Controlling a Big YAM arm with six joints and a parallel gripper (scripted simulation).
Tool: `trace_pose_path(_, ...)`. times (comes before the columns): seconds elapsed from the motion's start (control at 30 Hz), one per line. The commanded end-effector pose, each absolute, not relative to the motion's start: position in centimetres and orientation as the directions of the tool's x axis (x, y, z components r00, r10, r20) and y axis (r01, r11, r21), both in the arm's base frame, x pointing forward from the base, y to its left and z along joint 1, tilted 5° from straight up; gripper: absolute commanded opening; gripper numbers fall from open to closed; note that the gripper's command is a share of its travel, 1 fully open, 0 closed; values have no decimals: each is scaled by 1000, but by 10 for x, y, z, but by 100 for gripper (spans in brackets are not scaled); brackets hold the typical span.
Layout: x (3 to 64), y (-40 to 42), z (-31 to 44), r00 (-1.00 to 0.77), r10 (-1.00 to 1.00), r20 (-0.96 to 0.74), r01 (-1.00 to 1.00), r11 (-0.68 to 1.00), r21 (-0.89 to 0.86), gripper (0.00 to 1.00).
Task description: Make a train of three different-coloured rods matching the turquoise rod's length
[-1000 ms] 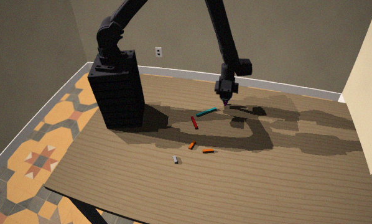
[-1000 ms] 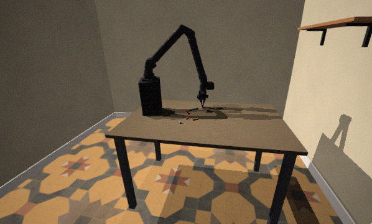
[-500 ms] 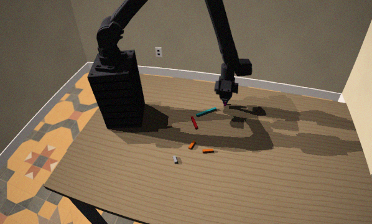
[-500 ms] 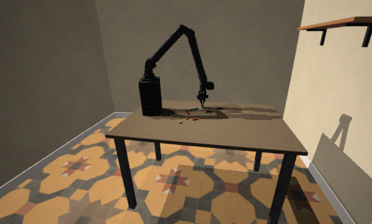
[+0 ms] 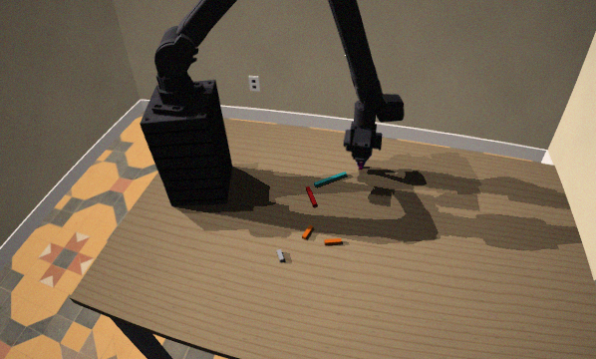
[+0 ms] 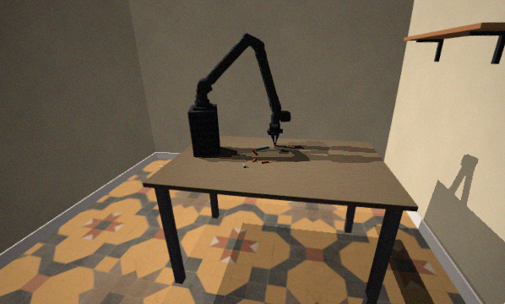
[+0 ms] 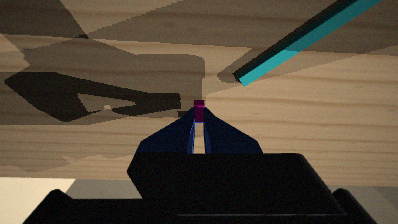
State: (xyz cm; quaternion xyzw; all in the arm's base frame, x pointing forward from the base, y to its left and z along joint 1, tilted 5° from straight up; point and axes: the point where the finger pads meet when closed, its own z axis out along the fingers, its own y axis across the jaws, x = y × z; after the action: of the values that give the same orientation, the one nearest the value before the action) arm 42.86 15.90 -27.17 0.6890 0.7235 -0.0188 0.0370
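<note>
My gripper [image 5: 361,167] [image 6: 274,144] [image 7: 199,112] is shut on the magenta rod [image 7: 199,103], which shows at the fingertips. It hangs above the table beyond the right end of the turquoise rod [image 5: 331,179] [image 6: 262,148] [image 7: 295,53]. The red rod [image 5: 311,196] [image 6: 255,152] lies in front of the turquoise rod's left end. An orange rod [image 5: 307,232] [image 6: 254,160] lies slanted nearer the front, and a second orange rod [image 5: 333,241] [image 6: 265,162] lies to its right, apart from it. The grey rod [image 5: 280,255] [image 6: 244,165] lies frontmost, to their left.
The arm's black base block [image 5: 193,160] [image 6: 204,131] stands at the table's left back. The rods lie on the wooden table [image 5: 428,299] [image 6: 320,181]. The arm's dark shadow falls across it. A wall shelf [image 6: 468,30] is at the far right, away from the arm.
</note>
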Motion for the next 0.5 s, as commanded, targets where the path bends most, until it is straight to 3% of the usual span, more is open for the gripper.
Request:
trace_pose_path(0.0,434,157,-277,-45,996,-80,998,48,34,4)
trace_pose_path(0.47,437,158,-276,-44,996,-78,998,47,38,4)
